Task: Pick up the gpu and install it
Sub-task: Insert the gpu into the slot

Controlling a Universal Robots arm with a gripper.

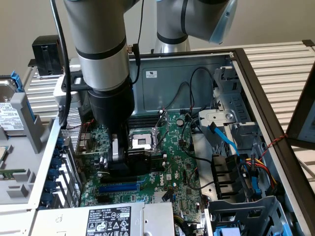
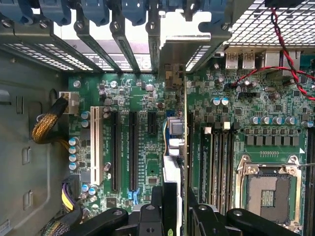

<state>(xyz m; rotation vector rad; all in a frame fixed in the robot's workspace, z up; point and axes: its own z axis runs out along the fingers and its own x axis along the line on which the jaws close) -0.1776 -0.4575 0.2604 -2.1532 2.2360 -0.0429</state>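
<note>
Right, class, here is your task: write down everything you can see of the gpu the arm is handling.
The gpu is a short card clamped on edge between the fingers of the gripper, upright over the green motherboard by its expansion slots. The wrist view shows it edge-on, its silver metal bracket toward the case's rear openings. The exterior view shows its black shroud beside the fingers. Whether it sits in a slot cannot be told.
</note>
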